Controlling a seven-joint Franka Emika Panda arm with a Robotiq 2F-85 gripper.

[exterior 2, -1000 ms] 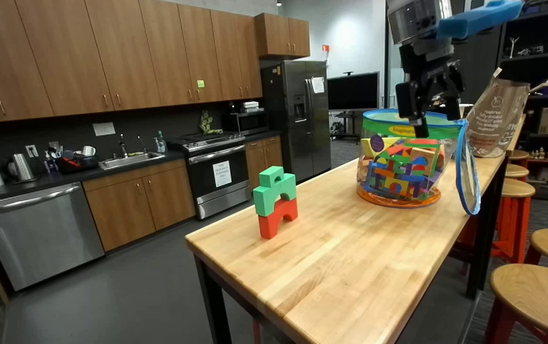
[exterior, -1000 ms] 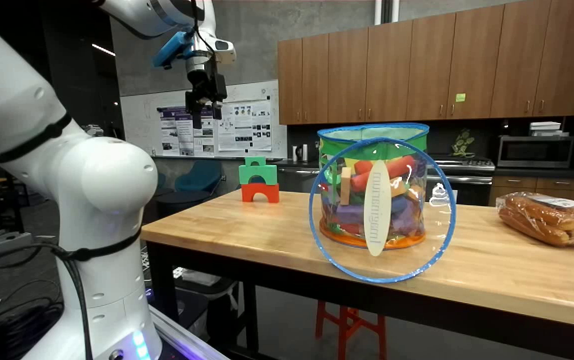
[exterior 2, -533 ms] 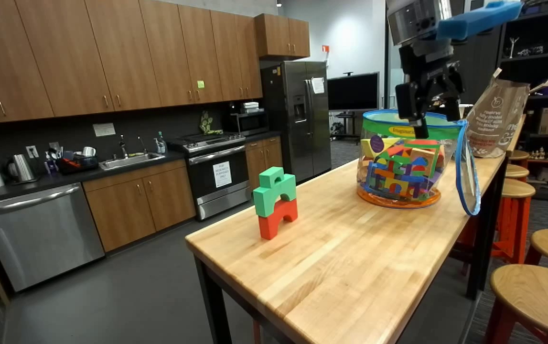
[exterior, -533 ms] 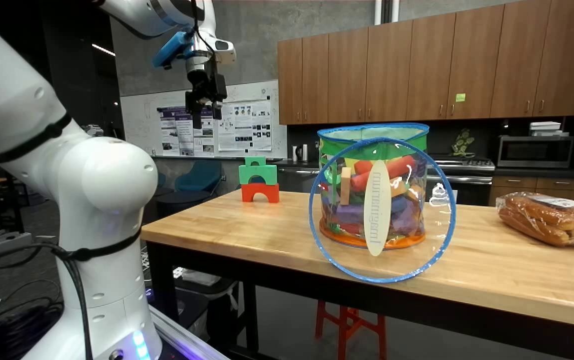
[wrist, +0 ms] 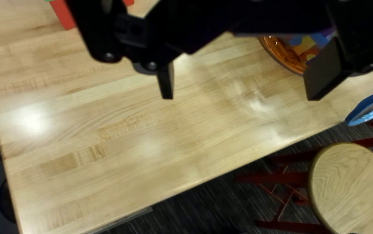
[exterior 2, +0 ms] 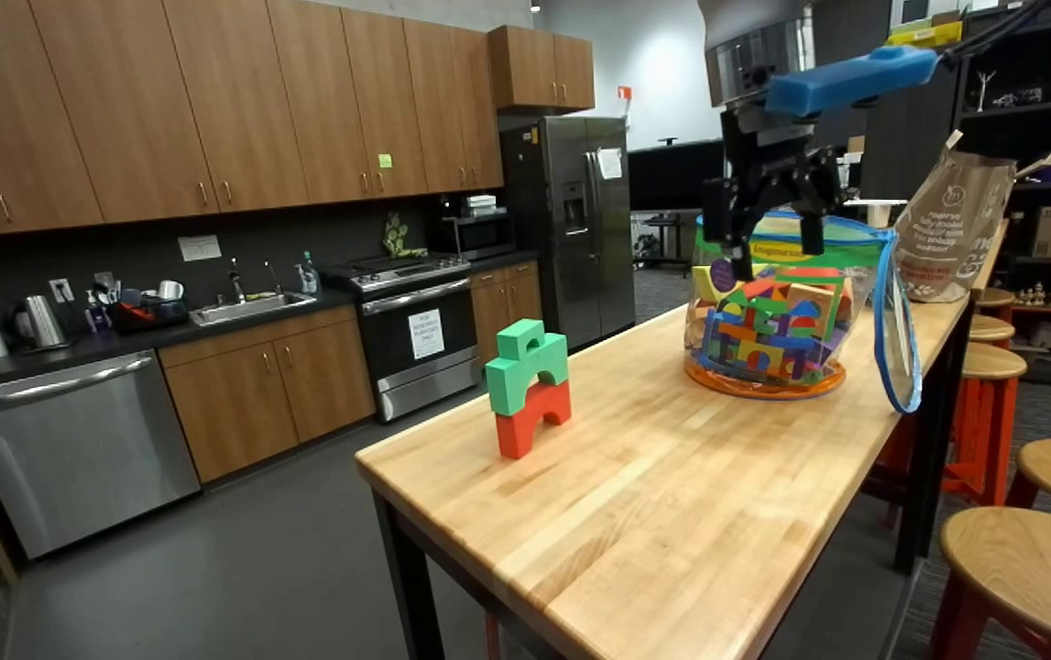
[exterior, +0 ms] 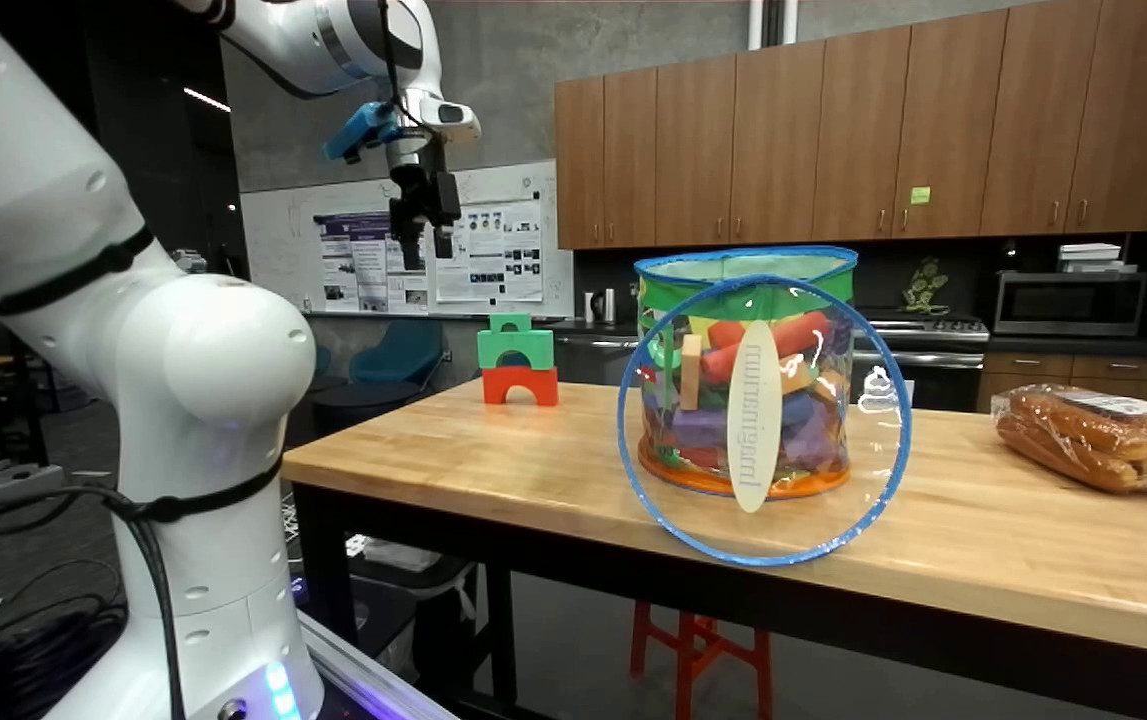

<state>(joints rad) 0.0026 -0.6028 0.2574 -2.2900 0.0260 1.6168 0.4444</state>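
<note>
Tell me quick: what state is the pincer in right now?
Pincer: wide open, holding nothing.

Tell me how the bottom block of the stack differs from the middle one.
Colour: the bottom block is red, while the middle block is green.
Support: the bottom block stands on the table; the middle block sits on the bottom block.
Load: the bottom block bears the middle block directly, whereas the middle block bears a smaller green block.
Both are arch-shaped, with their openings facing down.
</note>
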